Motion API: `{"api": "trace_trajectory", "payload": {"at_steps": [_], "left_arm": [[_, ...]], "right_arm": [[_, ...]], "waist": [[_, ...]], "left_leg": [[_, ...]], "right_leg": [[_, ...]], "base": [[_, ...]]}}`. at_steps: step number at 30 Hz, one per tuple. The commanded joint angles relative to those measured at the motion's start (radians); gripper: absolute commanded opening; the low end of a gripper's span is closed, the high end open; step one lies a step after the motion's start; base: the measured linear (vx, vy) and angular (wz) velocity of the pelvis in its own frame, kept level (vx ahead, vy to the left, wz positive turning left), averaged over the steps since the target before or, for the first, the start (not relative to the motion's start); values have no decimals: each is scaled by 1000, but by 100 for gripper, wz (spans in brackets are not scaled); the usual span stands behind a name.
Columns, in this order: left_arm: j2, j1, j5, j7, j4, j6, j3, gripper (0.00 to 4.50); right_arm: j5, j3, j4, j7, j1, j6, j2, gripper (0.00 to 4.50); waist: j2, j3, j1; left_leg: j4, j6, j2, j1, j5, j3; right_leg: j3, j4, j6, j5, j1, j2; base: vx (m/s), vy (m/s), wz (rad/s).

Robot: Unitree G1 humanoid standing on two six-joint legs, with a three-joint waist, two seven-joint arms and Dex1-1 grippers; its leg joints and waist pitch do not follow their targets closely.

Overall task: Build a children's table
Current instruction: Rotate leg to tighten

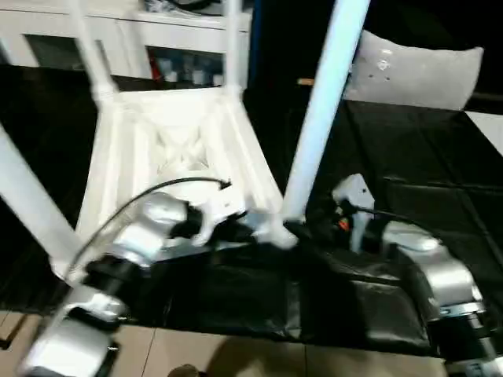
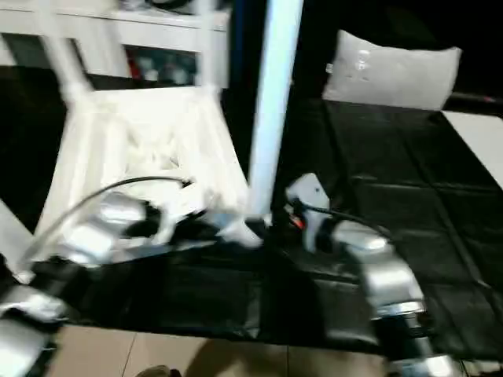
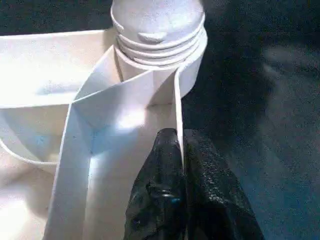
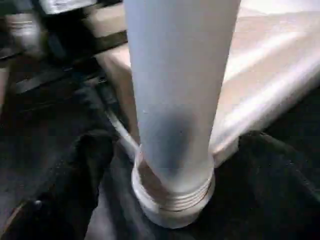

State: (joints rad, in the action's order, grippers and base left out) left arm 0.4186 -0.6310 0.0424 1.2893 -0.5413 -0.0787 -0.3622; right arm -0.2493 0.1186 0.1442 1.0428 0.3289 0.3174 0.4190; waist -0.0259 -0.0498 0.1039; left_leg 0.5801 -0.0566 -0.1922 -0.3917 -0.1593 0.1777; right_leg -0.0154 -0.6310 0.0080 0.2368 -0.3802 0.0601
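Note:
The white table top [image 1: 169,149] lies upside down on a black mat, ribbed underside up. Three legs stand in its sockets: back left [image 1: 90,47], back right [image 1: 232,39] and near left [image 1: 27,196]. A fourth leg [image 1: 322,110] rises from the near right corner socket [image 1: 275,232], its threaded base [image 4: 172,200] seated there. My left gripper [image 3: 181,150] is shut on the top's thin rim wall just beside that socket. My right gripper [image 1: 313,226] is open at the base of this leg, one black finger [image 4: 75,180] standing apart from it.
The black mat [image 1: 409,157] covers the work area and ends at a tan floor [image 1: 236,353] close to me. A white cabinet [image 1: 157,31] stands behind the table top. A grey-white pillow [image 1: 413,71] lies at the back right.

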Motion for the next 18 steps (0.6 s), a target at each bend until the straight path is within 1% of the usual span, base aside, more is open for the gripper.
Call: {"api": "trace_trajectory", "payload": {"at_steps": [1, 4, 5, 6, 7, 8, 9, 10, 11, 13, 14, 16, 17, 18], "left_arm": [[2, -6, -6, 120, 36, 54, -58, 0], [15, -9, -9, 161, 35, 79, -70, 0], [23, -14, -9, 187, 33, 100, -80, 0], [29, -17, -8, 205, 31, 112, -87, 0], [30, -19, -8, 212, 30, 117, -90, 0], [32, -20, -8, 217, 29, 121, -92, 0], [35, -22, -12, 243, 35, 131, -103, 0], [35, -22, -14, 254, 37, 135, -106, 0], [36, -23, -13, 264, 40, 142, -112, 0], [36, -24, -11, 270, 41, 148, -116, 0], [37, -23, -7, 279, 42, 156, -119, 0], [37, -23, -6, 284, 41, 163, -120, 0], [38, -23, -4, 284, 38, 166, -121, 0], [38, -24, -3, 284, 37, 168, -122, 0]], "right_arm": [[-36, 9, 23, 105, 27, -29, 29, 442], [-49, 20, 44, 159, 40, -29, 40, 442], [-58, 29, 60, 194, 49, -30, 45, 426], [-64, 36, 73, 221, 57, -31, 48, 415], [-65, 39, 79, 233, 60, -33, 49, 407], [-66, 40, 83, 242, 62, -34, 50, 407], [-74, 54, 95, 281, 73, -23, 49, 397], [-79, 59, 102, 297, 77, -21, 49, 383], [-82, 68, 107, 316, 81, -15, 50, 370], [-81, 75, 110, 326, 82, -14, 52, 365], [-77, 88, 116, 346, 86, -14, 55, 352], [-74, 94, 122, 355, 89, -17, 53, 327], [-73, 96, 124, 361, 90, -17, 54, 327], [-73, 98, 125, 364, 90, -18, 54, 317]], "waist": [[-1, 64, -2], [3, 64, 9], [-3, 64, 11], [1, 64, 14], [2, 64, 15], [0, 64, 17], [-6, 65, 19], [-5, 65, 21], [-3, 64, 26], [-3, 65, 31], [-7, 64, 32], [-6, 64, 33], [-7, 64, 33], [-7, 64, 33]], "left_leg": [[-57, 42, -41, 33, -164, -7], [-55, 44, -44, 35, -157, -5], [-54, 47, -43, 35, -163, -4], [-55, 45, -44, 34, -162, -5], [-56, 40, -46, 35, -168, -4], [-56, 38, -45, 36, -170, -4], [-55, 40, -45, 36, -168, -3], [-55, 41, -44, 34, -166, -3], [-55, 39, -46, 35, -171, -3], [-55, 36, -46, 36, -173, -3], [-56, 37, -45, 34, -172, -3], [-56, 32, -46, 34, -174, -3], [-56, 31, -45, 34, -178, -3], [-57, 30, -45, 33, -179, -4]], "right_leg": [[28, 64, -251, -78, 39, 70], [26, 60, -262, -74, 32, 69], [25, 61, -264, -66, 33, 70], [24, 60, -264, -55, 34, 72], [24, 61, -263, -45, 31, 71], [24, 60, -263, -44, 31, 72], [24, 60, -263, -42, 32, 72], [24, 58, -263, -40, 33, 73], [24, 61, -260, -20, 30, 75], [24, 60, -258, -18, 29, 74], [24, 60, -255, -12, 30, 75], [25, 61, -251, 1, 29, 76], [24, 62, -250, 7, 29, 76], [24, 62, -249, 10, 29, 76]], "base": [[0, 0, 0], [0, 0, 0], [0, 0, 0], [0, 0, 0], [0, 0, 0], [0, 0, 0], [0, 0, 0], [0, 0, 0], [0, 0, 0], [0, 0, 0], [0, 0, 0], [0, 0, 0], [0, 0, 0], [0, 0, 0]]}}
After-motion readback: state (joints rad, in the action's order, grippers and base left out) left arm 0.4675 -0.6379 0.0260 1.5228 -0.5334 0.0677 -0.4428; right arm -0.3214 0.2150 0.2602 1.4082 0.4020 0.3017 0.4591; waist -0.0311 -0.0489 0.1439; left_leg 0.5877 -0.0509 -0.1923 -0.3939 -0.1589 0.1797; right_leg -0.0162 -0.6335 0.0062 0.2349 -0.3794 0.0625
